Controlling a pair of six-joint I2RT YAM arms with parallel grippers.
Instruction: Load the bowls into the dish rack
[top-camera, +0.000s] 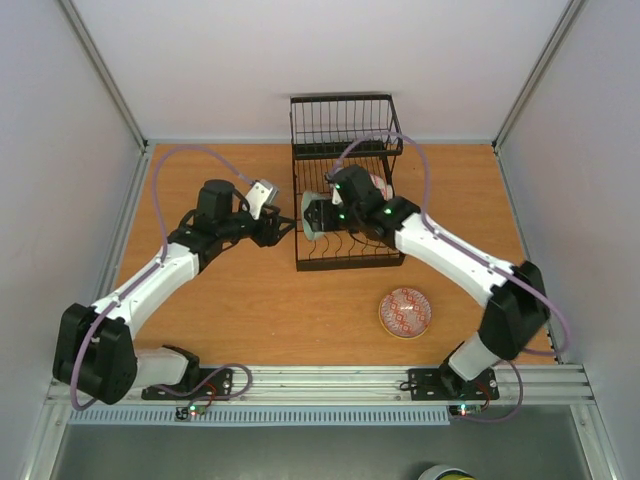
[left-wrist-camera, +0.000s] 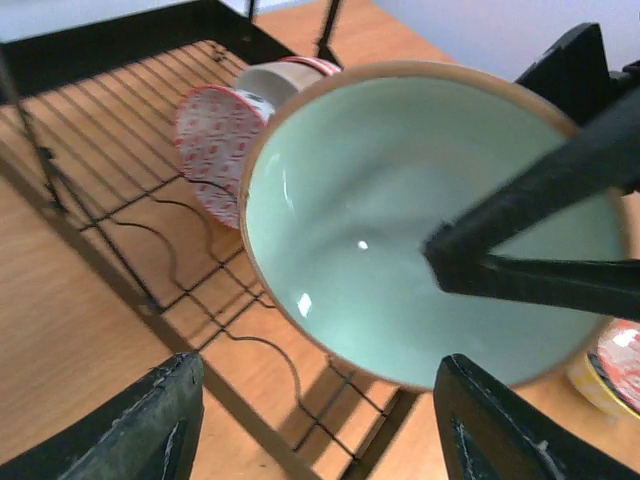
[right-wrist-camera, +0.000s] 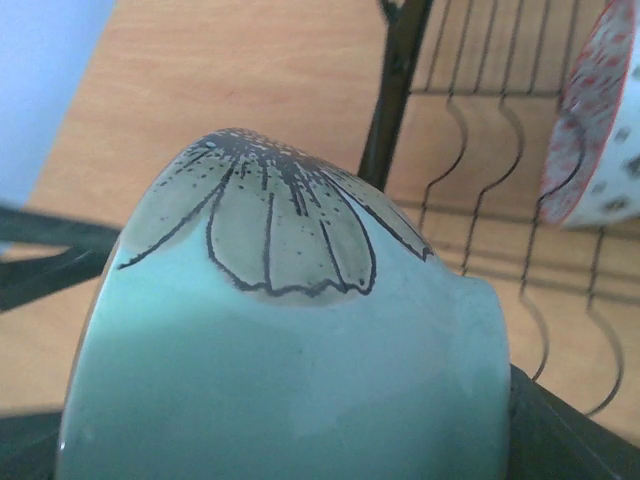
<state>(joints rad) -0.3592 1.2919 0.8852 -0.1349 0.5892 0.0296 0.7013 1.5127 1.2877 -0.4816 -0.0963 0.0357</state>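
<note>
Right hand (left-wrist-camera: 445, 265) is gripping the green bowl (left-wrist-camera: 380, 220) by its rim, one finger inside the basin and one outside. I am holding it tipped on edge over the left part of the dish rack (top-camera: 350, 264), mouth facing the left hand (left-wrist-camera: 320, 375). Whether the bowl is touching the wires I cannot tell.

Left hand is standing open just beside the rack's left edge, gripping nothing; I judge it is leaving the right hand room to settle the bowl between the curved dividers (left-wrist-camera: 250, 320).

Green bowl is showing a glossy pale-green interior, a tan rim and a dark-lined petal motif on blue-green glaze outside.

Red-patterned bowl (left-wrist-camera: 215, 150) is leaning on edge deeper in the rack. Third bowl (top-camera: 405, 313) is sitting on the surface (top-camera: 230, 310).
</note>
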